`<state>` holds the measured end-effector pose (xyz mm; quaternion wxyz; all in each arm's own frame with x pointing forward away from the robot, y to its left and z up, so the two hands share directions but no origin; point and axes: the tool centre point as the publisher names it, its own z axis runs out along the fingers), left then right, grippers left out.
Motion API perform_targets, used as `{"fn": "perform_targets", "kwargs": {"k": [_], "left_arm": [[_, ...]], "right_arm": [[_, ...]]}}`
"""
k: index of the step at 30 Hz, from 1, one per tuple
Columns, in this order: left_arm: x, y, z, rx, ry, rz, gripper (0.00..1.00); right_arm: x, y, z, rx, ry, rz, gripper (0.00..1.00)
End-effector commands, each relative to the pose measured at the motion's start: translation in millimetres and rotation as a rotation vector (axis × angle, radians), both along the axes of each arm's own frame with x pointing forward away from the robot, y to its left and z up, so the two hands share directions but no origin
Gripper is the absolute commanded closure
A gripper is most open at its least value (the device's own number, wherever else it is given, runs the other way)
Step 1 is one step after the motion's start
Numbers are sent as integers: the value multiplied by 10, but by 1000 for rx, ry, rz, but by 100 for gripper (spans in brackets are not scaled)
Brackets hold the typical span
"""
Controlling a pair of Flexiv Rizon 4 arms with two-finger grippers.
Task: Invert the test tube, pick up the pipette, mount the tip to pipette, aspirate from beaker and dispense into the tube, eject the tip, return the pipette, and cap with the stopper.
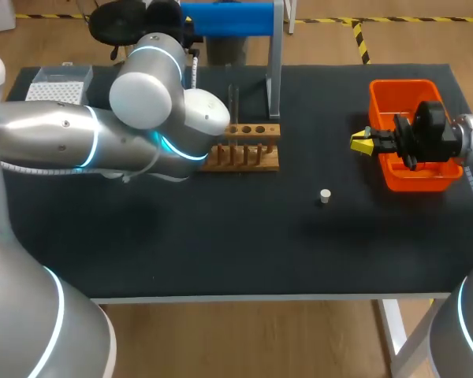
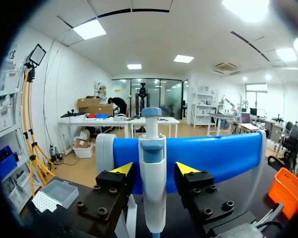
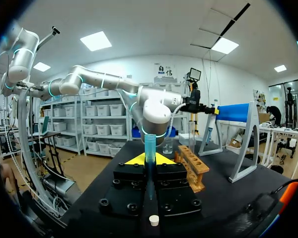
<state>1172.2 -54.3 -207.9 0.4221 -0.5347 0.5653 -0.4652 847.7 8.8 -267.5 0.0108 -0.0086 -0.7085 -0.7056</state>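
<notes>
The left pincer (image 2: 154,171) is released, its yellow tips standing apart on either side of the pipette (image 2: 152,198), which is upright against the blue stand (image 2: 213,153) just ahead. The right pincer (image 3: 149,159) is clenched on the tube (image 3: 150,144), held upright between its tips. The stopper (image 3: 153,219) lies under it, and the rack (image 3: 193,168) is ahead and to one side.

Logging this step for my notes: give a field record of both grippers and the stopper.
left gripper: open, fingers either side of the pipette hanging on its blue stand
right gripper: shut on the test tube
stopper: lying on the table, apart from the rack
</notes>
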Motion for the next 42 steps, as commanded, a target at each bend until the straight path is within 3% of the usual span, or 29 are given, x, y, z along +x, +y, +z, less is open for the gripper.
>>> {"fn": "perform_targets", "kwargs": {"k": [1,14,16,18,27,42], "left_arm": [[54,-26,-46,-2,-7,3,51],[79,-37,-66,-2,-4,3,54],[78,-38,-72,-2,-3,3,68],[78,-37,-75,-3,-2,4,100],[59,-7,-55,-2,-4,6,100],[16,44,351,41,-67,11,100]], "right_arm": [[4,-1,-2,-2,0,2,100],[4,-1,-2,-2,0,2,100],[4,-1,-2,-2,0,2,100],[4,-1,-2,-2,0,2,100],[4,-1,-2,-2,0,2,100],[4,-1,-2,-2,0,2,100]]}}
